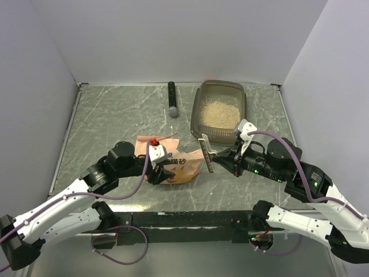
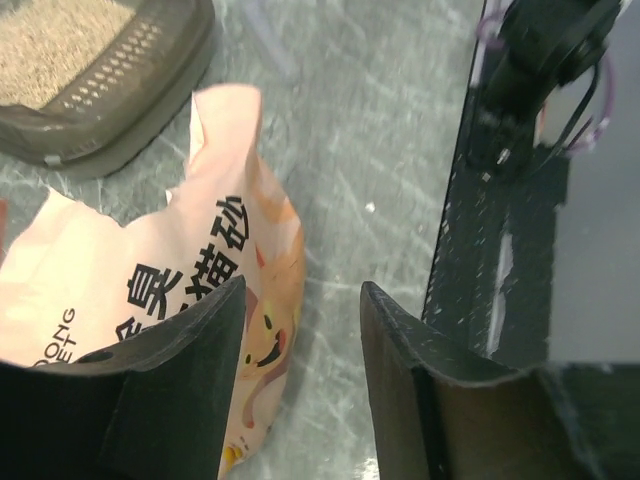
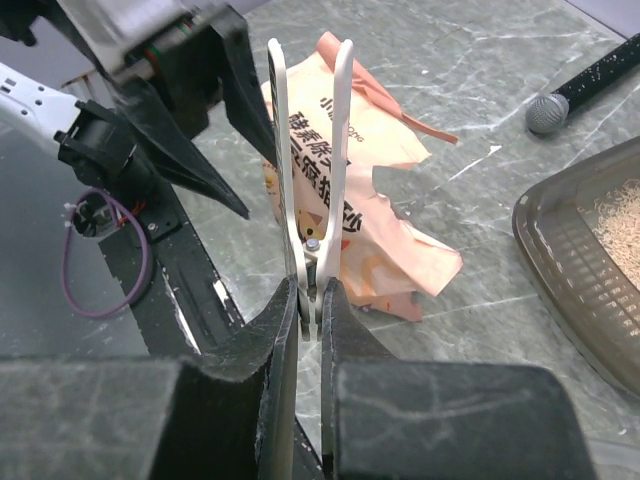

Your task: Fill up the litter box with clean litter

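Overhead, the smoky translucent plastic litter box (image 1: 197, 112) sits just right of centre on the surface (image 1: 115, 115), grainy beige litter (image 1: 222, 113) inside. My wrist views resolve the right jaws pinching a white two-armed clip (image 3: 338, 150) and the left jaws apart beside the crinkled pink pouch (image 2: 100, 260).

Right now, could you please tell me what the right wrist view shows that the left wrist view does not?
Only right wrist: the right gripper shut on a white clip, and a black stick with a grey round end. Both: the empty gap inside the open left gripper, the orange-pink pouch and the litter box holding clean litter.
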Robot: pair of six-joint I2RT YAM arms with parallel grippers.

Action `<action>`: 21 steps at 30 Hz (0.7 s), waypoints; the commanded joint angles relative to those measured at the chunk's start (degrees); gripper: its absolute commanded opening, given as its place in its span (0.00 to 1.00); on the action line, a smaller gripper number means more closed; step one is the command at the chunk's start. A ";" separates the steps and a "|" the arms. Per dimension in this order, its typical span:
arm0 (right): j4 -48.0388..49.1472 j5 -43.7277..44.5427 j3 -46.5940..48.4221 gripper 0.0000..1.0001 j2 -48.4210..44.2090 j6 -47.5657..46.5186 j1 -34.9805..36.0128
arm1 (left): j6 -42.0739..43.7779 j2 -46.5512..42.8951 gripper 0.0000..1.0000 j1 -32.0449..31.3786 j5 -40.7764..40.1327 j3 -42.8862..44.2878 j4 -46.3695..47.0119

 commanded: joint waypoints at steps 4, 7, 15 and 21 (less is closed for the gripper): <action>0.97 -0.67 -1.74 0.00 -2.63 0.05 -0.16 | 7.80 2.97 0.53 -0.13 0.32 -0.76 6.82; 1.84 -1.90 -3.06 0.00 -3.33 0.14 -0.16 | 9.91 3.15 0.53 -0.13 -2.05 -0.85 7.61; 3.60 -4.28 -5.96 0.00 -3.60 0.23 -0.08 | 14.66 6.04 0.53 -0.57 -4.07 -1.73 9.19; 4.75 -5.16 -7.64 0.00 -4.83 -0.30 -0.16 | 17.03 9.73 0.54 -0.83 -5.48 -1.38 9.99</action>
